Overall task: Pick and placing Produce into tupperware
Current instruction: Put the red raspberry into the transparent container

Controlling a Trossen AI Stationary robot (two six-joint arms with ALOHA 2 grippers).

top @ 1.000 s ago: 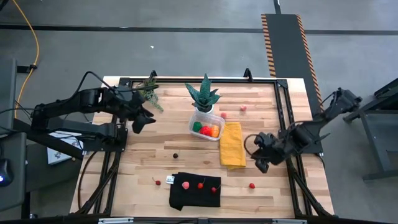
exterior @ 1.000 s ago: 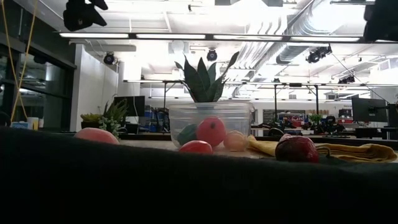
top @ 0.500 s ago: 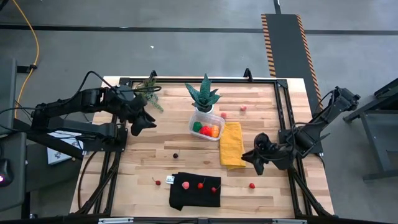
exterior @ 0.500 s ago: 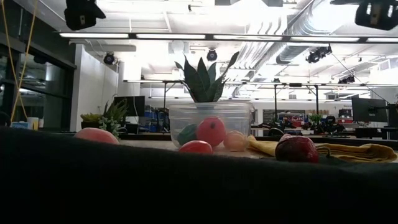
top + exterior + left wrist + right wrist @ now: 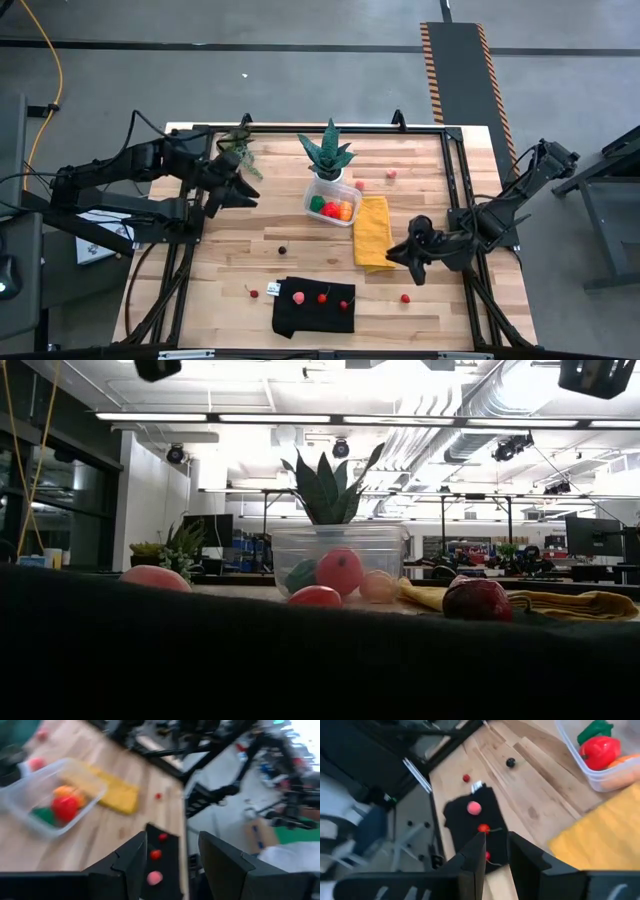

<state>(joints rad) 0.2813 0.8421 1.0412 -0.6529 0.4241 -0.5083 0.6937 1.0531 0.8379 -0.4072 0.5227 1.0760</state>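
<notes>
Red produce (image 5: 405, 298) by counter's front edge: right gripper (image 5: 414, 262), nearly clenched & empty, should open first; left gripper (image 5: 236, 188) part-open, empty.

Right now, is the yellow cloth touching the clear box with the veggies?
Touching. In the high view the yellow cloth meets the tupperware's lower right corner with no wood showing between them.

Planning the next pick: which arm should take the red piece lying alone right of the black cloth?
Right, probably. The right hand hovers by the yellow cloth, just above that red piece, nothing between its fingers. The left hand hangs at the table's far left, across the tupperware.
</notes>
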